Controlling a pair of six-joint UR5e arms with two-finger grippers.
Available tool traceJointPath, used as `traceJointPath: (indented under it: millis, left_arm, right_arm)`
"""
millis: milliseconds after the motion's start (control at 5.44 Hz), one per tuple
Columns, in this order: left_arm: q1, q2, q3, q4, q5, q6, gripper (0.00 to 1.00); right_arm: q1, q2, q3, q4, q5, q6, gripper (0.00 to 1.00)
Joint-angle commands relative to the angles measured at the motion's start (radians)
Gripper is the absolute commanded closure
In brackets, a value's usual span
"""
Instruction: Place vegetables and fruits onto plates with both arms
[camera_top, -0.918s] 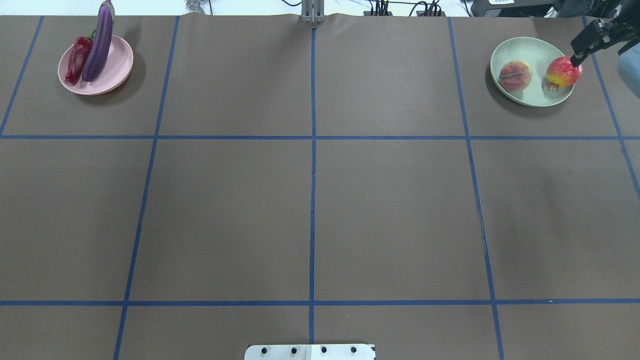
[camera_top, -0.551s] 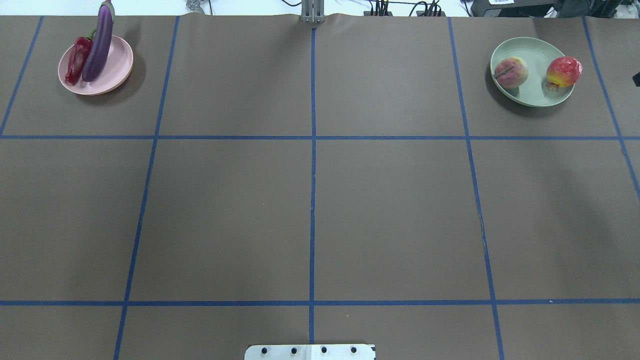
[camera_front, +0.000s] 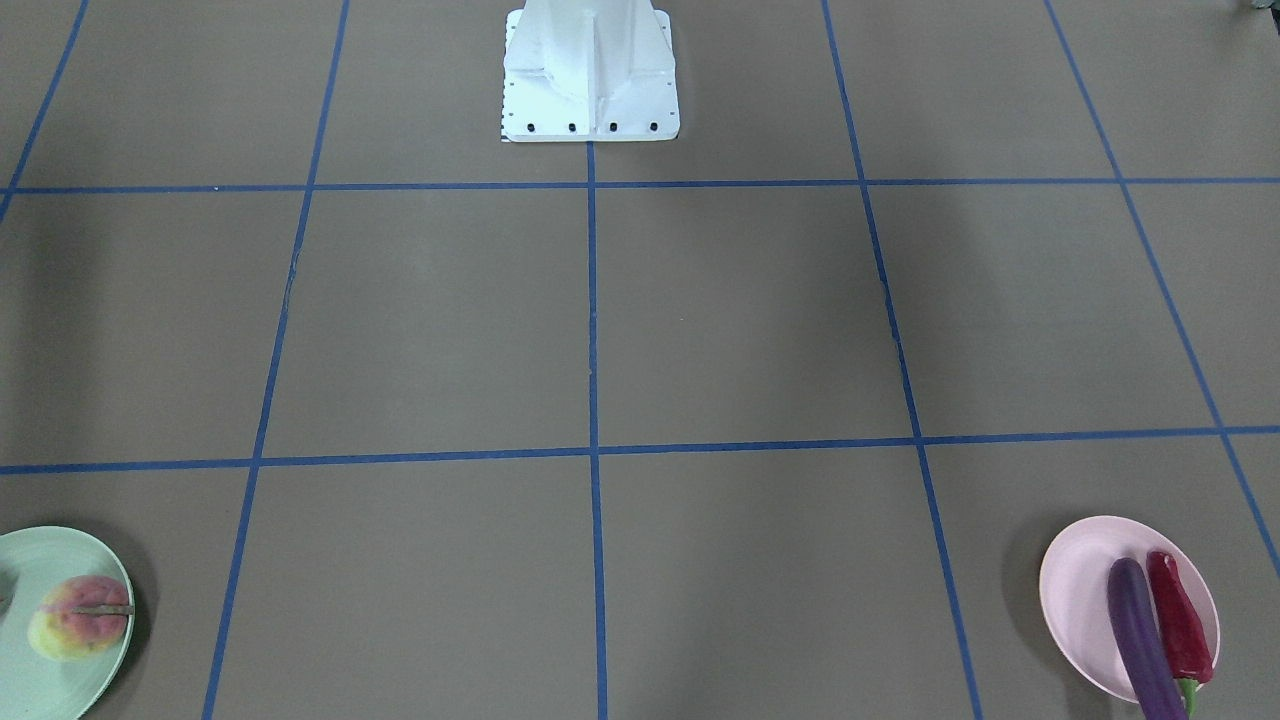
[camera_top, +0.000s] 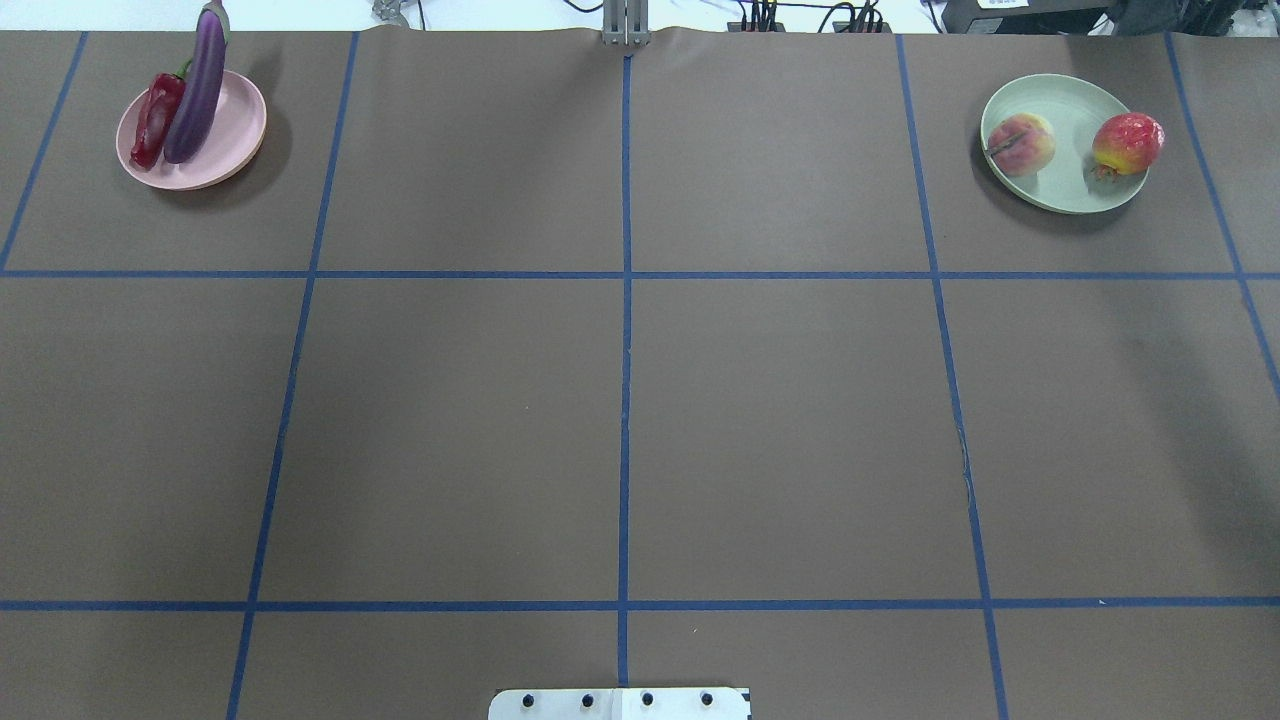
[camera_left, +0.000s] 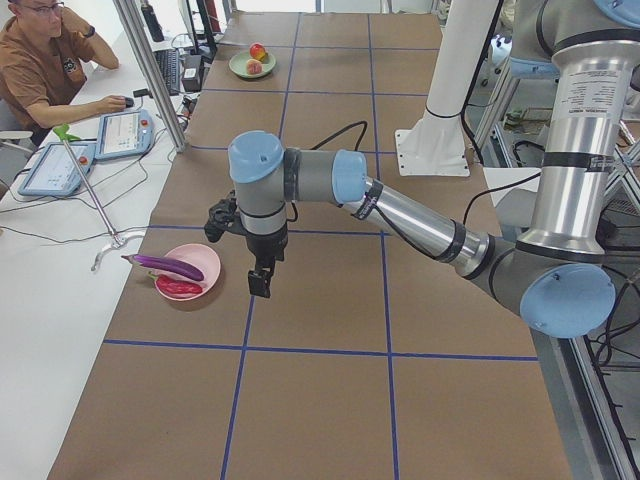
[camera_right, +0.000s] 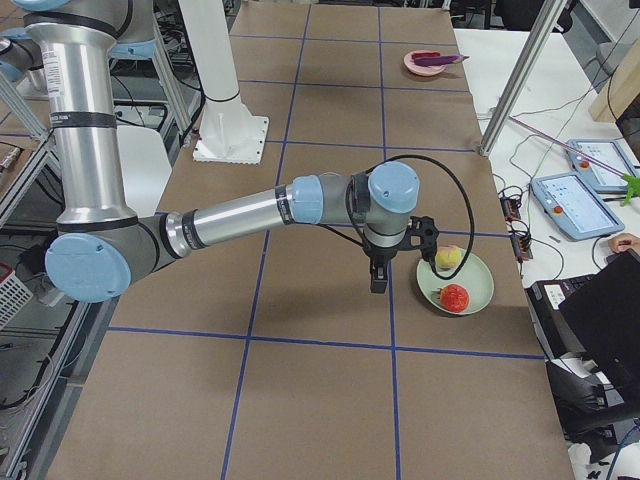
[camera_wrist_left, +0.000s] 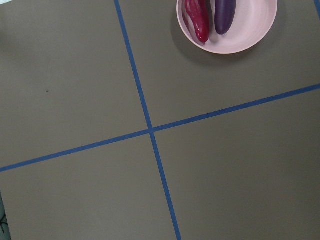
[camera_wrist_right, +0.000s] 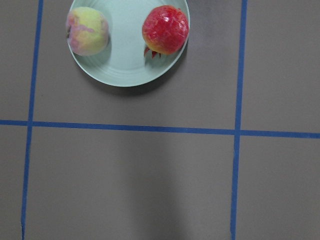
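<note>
Eggplant (camera_top: 196, 95) and chili (camera_top: 152, 120) are being borne by the pink plate (camera_top: 236, 130), peach (camera_top: 1020, 145) and red fruit (camera_top: 1127, 143) by the green plate (camera_top: 1070, 108); left claw (camera_left: 261, 288), right claw (camera_right: 378, 283): both empty, open or closed cannot be told.

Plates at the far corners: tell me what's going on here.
The long purple eggplant and dark red chili pepper lie side by side on the pale pink round plate. The yellow-green peach and round red-orange fruit sit apart on the pale mint plate. Neither tool touches anything: the left tool hangs in the air near the pink plate, the right tool near the mint one. Sorting looks done.
</note>
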Motion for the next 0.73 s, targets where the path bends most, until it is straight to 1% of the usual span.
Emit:
traceJointPath:
  millis: [0,367,551]
  left_arm:
    - [0.003,0.068,0.086,-0.121,-0.005,-0.01,0.0]
    - [0.006,0.087,0.108,-0.168,-0.009,-0.045,0.0]
    - [0.011,0.085,0.131,-0.268,-0.007,-0.161,0.0]
  right_arm:
    - [0.005,-0.044,-0.089,0.076,-0.001,0.01,0.0]
    - [0.001,-0.049,-0.122,0.078,-0.003,0.004,0.0]
    - [-0.005,-0.047,-0.122,0.078,-0.003,0.004,0.0]
